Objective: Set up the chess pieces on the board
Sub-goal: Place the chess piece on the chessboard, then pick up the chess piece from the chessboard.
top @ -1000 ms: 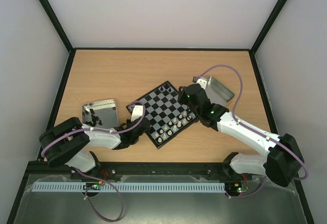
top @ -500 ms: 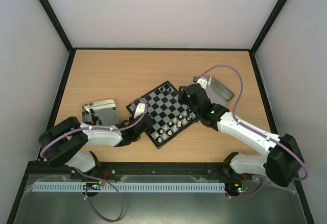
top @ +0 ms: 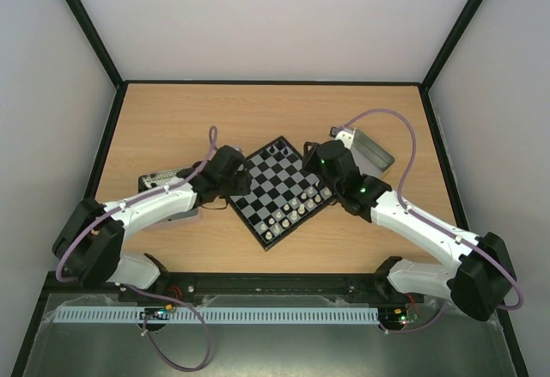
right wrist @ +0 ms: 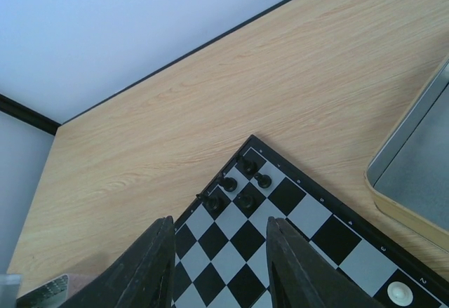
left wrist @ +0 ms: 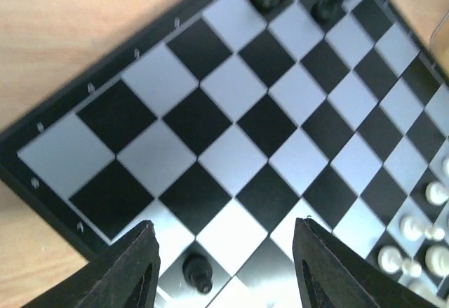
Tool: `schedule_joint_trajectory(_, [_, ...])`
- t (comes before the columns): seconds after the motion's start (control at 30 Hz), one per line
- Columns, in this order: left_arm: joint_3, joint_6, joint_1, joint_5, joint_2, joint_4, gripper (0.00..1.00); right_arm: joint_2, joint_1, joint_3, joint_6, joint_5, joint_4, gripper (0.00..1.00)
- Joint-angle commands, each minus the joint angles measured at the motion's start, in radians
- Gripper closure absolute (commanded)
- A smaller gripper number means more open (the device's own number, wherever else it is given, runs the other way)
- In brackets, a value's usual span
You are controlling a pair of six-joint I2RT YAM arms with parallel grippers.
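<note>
Left gripper (left wrist: pixel 224 224) spread open over the small black-and-white checked chessboard (left wrist: pixel 210 118) on the wooden table (top: pixel 172 119).
A tiny black pawn (left wrist: pixel 197 271) stands free between its fingers; the right gripper (right wrist: pixel 219 222) gapes empty over the board's right side.

The board (left wrist: pixel 210 122) is checked black and pale grey, black-bordered — black chess pieces (left wrist: pixel 198 271), white chess pieces (left wrist: pixel 409 227) — the table (right wrist: pixel 210 104) light wood-grain.

The small black-and-grey checked chessboard (top: pixel 273 184) was turned diamond-wise — tiny black chessmen (top: pixel 279 148) were grouped at its far corner, silvery-white chessmen (top: pixel 288 212) along its near-right edge.
</note>
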Motion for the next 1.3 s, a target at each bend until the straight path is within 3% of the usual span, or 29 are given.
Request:
schedule_joint_trajectory(0.0, [0.047, 0.016, 0.050, 0.261, 0.055, -0.246, 0.46, -0.038, -0.005, -0.012, 0.006, 0.057, -0.009, 0.65])
schedule_joint_trajectory(0.1, [0.087, 0.031, 0.056, 0.342, 0.094, -0.262, 0.50, -0.039, -0.005, -0.006, -0.002, 0.068, -0.014, 0.65])
schedule_joint_trajectory(0.4, [0.131, 0.034, 0.056, 0.269, 0.179, -0.319, 0.71, -0.054, -0.006, -0.014, -0.016, 0.094, -0.023, 0.65])
schedule_joint_trajectory(0.77, [0.175, 0.042, 0.056, 0.228, 0.231, -0.318, 0.76, -0.056, -0.007, -0.018, -0.016, 0.093, -0.017, 0.65])
schedule_joint_trajectory(0.97, [0.190, 0.048, 0.056, 0.205, 0.245, -0.328, 0.93, -0.066, -0.007, -0.022, -0.018, 0.104, -0.022, 0.65])
schedule_joint_trajectory(1.27, [0.304, 0.083, 0.056, 0.187, 0.283, -0.322, 0.95, -0.096, -0.008, -0.031, -0.015, 0.126, -0.023, 0.66])
